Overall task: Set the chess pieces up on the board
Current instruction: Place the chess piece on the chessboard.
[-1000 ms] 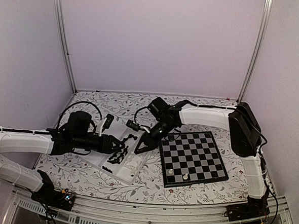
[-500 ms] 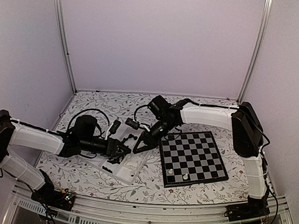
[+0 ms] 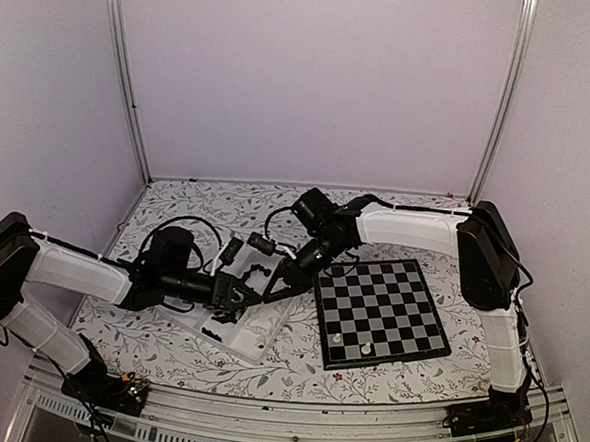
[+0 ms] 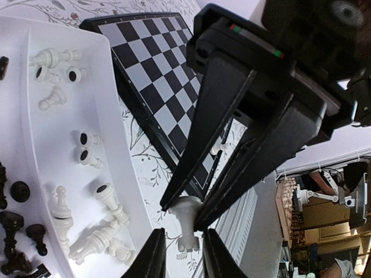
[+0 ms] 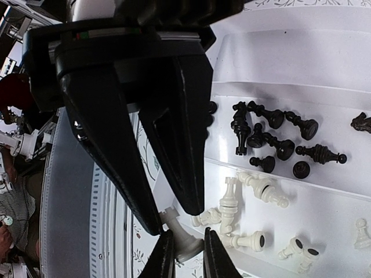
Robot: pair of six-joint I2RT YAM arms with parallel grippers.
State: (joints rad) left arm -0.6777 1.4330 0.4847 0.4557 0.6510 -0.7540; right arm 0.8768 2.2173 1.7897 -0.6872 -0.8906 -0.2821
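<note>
One flat square black-and-grey checked chessboard (image 3: 382, 311), one clear rectangular plastic tray (image 3: 258, 331).
Two small white plastic chess pieces (image 3: 337, 338) (image 3: 365, 349) are standing near left on it.

You have both arms stretched over the clear tray (image 3: 256, 341), which lies just left of the board (image 3: 400, 308) on the floral surface (image 3: 167, 348). The left pincer (image 3: 242, 296) and right pincer (image 3: 271, 291) meet almost tip to tip. Black pieces (image 3: 211, 329) lie in the tray; two white pieces (image 3: 336, 338) stand near the board's near edge.
</note>
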